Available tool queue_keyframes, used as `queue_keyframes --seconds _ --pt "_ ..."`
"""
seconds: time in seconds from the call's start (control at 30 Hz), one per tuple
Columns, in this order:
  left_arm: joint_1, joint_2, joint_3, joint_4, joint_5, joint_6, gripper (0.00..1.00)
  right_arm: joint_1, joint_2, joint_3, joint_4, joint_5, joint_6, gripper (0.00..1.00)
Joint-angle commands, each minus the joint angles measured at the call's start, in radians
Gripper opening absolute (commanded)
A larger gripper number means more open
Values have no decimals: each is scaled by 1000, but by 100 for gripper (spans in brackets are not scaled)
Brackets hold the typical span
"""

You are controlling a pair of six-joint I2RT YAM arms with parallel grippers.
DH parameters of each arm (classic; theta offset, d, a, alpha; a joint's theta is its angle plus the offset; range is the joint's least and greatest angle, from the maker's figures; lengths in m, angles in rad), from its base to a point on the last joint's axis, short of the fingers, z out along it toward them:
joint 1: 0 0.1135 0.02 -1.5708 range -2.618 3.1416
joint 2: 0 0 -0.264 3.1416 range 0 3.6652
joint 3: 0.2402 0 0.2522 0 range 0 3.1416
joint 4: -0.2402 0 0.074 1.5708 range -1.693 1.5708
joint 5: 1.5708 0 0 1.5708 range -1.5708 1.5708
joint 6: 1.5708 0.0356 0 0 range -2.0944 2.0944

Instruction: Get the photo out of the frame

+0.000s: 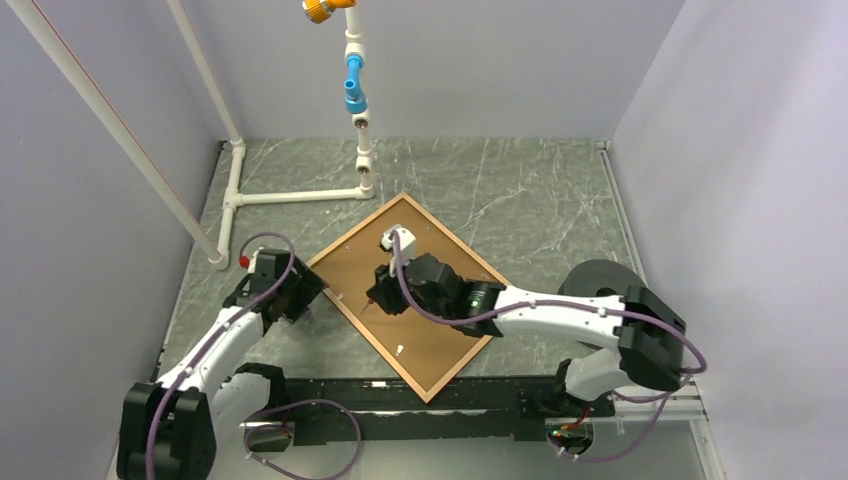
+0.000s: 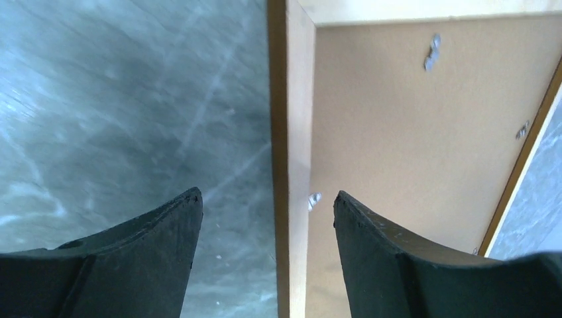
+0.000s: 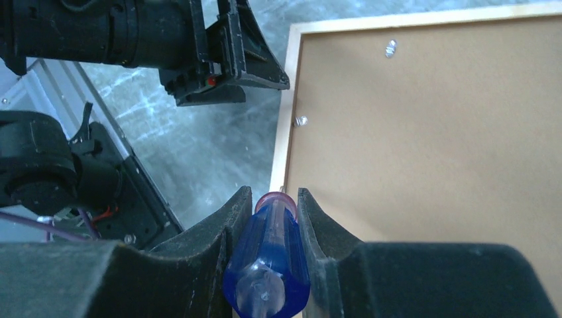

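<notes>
You've got the grey marbled desk (image 1: 520,190) under you, with the white pipe structure (image 1: 300,197) standing at its 11 o'clock. The frame (image 2: 291,99) lies flat at the centre of the desk, back up, its corners pointing to 12, 3, 6 and 9 o'clock. The brown backing board (image 2: 411,132) fills it, and the photo doesn't show in any view. Your left fingers (image 1: 308,292) hang released by the frame's 9 o'clock corner, one either side of its rail. Your right fingers (image 1: 380,295), over the board, are clenched on a blue screwdriver (image 3: 268,265). Small metal tabs (image 2: 432,53) sit along the board's edges.
</notes>
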Motion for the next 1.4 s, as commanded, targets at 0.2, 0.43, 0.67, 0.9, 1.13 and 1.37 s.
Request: queue_keyframes --seconds 0.2,0.43,0.67,0.9,1.13,1.37 --pt "170 151 50 116 179 179 74 -11 226 244 66 6 -65 0" --pt "171 218 78 126 171 210 68 -31 360 384 5 59 -107 0" --pt "171 288 93 154 174 220 51 -39 440 458 -19 68 -124 0" --pt "171 307 82 182 179 226 37 -39 478 490 -18 40 -123 0" --pt "172 331 63 203 192 219 8 -39 495 497 -23 19 -112 0" --pt "172 310 53 192 171 213 0 -38 502 494 -38 -1 -109 0"
